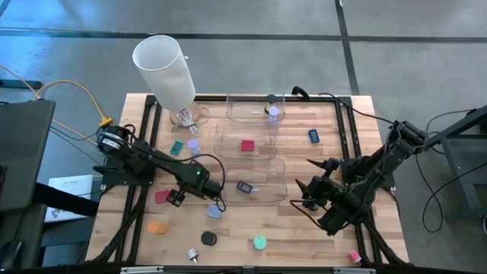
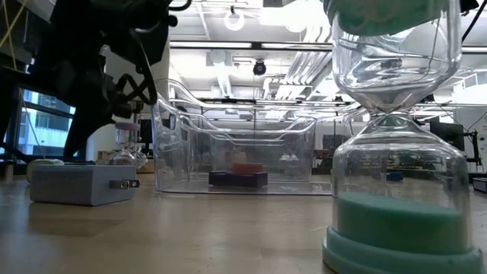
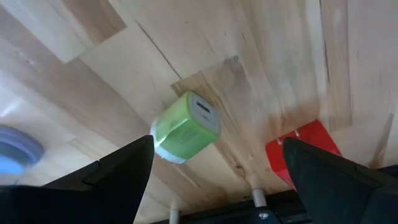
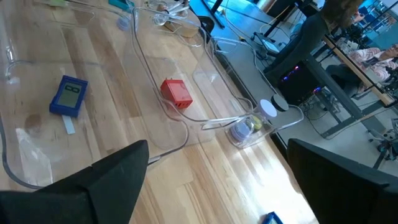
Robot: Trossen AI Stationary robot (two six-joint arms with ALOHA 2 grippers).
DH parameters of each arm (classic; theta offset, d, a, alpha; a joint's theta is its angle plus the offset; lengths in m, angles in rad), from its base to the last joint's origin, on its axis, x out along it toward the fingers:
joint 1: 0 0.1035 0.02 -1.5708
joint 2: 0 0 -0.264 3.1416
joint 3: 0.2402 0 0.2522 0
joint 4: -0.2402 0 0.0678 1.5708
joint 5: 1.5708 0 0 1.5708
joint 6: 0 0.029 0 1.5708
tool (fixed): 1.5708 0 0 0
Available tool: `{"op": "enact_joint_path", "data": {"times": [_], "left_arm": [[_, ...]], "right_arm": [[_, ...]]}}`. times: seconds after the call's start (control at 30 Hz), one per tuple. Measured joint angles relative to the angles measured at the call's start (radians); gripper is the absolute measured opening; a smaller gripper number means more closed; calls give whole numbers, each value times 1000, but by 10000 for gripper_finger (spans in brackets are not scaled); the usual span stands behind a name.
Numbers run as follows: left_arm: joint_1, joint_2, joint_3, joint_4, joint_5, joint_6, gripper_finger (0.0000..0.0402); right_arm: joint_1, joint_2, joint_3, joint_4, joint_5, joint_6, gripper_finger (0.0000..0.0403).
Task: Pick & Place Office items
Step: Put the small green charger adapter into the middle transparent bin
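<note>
The left gripper (image 3: 211, 165) is held released above a green block (image 3: 185, 127) lying on the desk (image 3: 280, 56). With off-centre closure, the block may be pushed toward the adjacent red block (image 3: 303, 151). The right gripper (image 1: 310, 185) is parked released beside the bins (image 1: 251, 183).

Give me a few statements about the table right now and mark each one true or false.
1. A red block lies in the middle bin. True.
2. The left claw is shut on a red block. False: it is open, holding nothing.
3. A green block lies on the wood in front of the left claw. True.
4. The right claw is inside a bin. False: it is open beside the bins.
5. The white cylinder is at the table's near edge. False: it is at the far left corner.
</note>
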Motion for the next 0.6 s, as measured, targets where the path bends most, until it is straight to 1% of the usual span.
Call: {"op": "enact_joint_path", "data": {"times": [0.4,0.6], "left_arm": [[7,0,-62,71,0,17,348],[35,0,-81,93,-3,19,348]], "right_arm": [[0,0,0,5,1,0,372],[0,0,0,8,4,0,372]]}}
